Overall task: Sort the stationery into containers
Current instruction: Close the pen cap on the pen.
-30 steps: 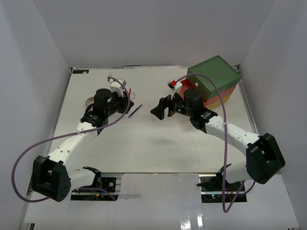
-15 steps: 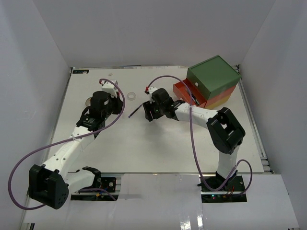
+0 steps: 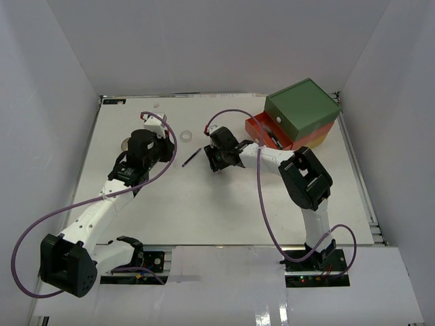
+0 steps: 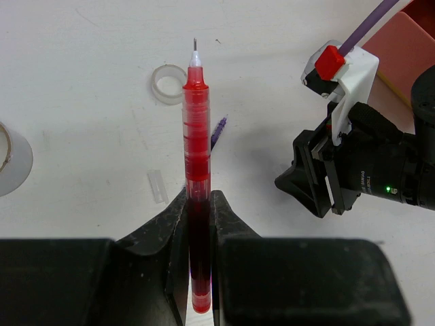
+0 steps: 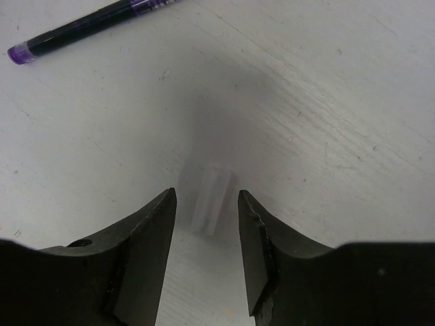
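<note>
Since half a second earlier, the right arm had folded tighter, its elbow drawn leftward and nearer its own base, while the right gripper (image 3: 216,161) stayed almost where it was over the middle of the table (image 3: 204,210). The left arm had hardly shifted.

From overhead, the left arm reached forward from its base, bent slightly right, with its wrist over the far left part of the table. The left gripper (image 4: 198,200) was clamped on a red pen (image 4: 196,156), which stuck straight out ahead of the fingers, tip pointing away. Beyond the tip lay a small clear tape roll (image 4: 168,83), flat on the table. A larger tape roll (image 4: 10,159) sat at the left edge of that wrist view.

The right arm doubled back on itself, its forearm reaching left from the drawer chest (image 3: 302,109), whose orange-red middle drawer (image 3: 262,129) stood pulled out. Its fingers (image 5: 146,251) were apart, pointing down on either side of a clear plastic piece (image 5: 211,198) that lay on the table between them; I could not tell whether they touched it. A dark pen (image 5: 88,27) with a purple end lay well apart from it, between the 2 grippers.

Small white print showed on the black gripper body (image 4: 374,178) of the right wrist, too small to read. The marking on the dark pen's barrel was just as illegible.
</note>
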You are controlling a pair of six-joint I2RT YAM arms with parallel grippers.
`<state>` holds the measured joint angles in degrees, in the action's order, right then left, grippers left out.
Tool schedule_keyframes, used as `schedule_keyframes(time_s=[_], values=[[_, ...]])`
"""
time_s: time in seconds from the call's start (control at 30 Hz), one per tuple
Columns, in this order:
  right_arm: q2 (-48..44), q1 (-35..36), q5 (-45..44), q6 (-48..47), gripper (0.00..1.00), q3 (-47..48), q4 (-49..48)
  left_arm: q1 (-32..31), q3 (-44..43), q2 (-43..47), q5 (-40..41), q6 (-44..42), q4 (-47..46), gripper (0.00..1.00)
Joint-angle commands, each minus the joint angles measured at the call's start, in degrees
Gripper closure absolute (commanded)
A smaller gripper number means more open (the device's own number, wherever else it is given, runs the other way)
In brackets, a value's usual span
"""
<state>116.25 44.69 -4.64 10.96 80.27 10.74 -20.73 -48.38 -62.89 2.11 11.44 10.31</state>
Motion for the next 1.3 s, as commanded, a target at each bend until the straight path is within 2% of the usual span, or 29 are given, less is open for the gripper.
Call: schedule_keyframes(time_s=[0.0,0.17,0.4,0.5,0.6,0.67,0.87,1.0,1.1,1.27], values=[[0.8,0.1,-1.8,0.7,0.53,3.0,0.9,0.3,0.4,0.7,-1.0,0.0,-0.3,1.00],[1.6,0.1,-2.3,1.0,0.60,2.8,0.8,0.3,0.3,0.7,-1.5,0.0,-0.3,1.00],[1.8,0.1,-2.2,1.1,0.65,1.8,0.8,0.3,0.3,0.7,-2.0,-0.3,-0.5,1.00],[1.8,0.1,-1.9,1.0,0.71,1.9,0.8,0.3,0.4,0.7,-4.1,-0.6,-0.7,1.00],[0.9,0.0,-1.1,0.8,0.84,1.7,0.8,0.3,0.7,0.9,-6.3,-1.2,-1.5,1.00],[0.0,0.1,-0.8,0.6,0.89,1.4,0.7,0.3,1.0,1.2,-8.2,-1.4,-2.2,1.00],[-9.9,0.0,1.1,-0.9,0.92,-0.6,-1.2,0.3,2.4,3.5,-14.6,-2.5,-5.8,1.00],[-18.6,0.1,2.6,-2.1,0.92,-4.9,-8.4,0.3,4.2,6.0,-19.6,-2.7,-8.8,1.00],[-23.4,0.1,2.7,-3.4,0.92,-5.6,-9.7,0.3,5.1,8.1,-22.3,-2.8,-11.9,1.00],[-31.3,0.0,2.8,-3.7,0.92,-8.2,-17.0,0.3,7.4,10.7,-32.4,-2.7,-16.6,1.00]])
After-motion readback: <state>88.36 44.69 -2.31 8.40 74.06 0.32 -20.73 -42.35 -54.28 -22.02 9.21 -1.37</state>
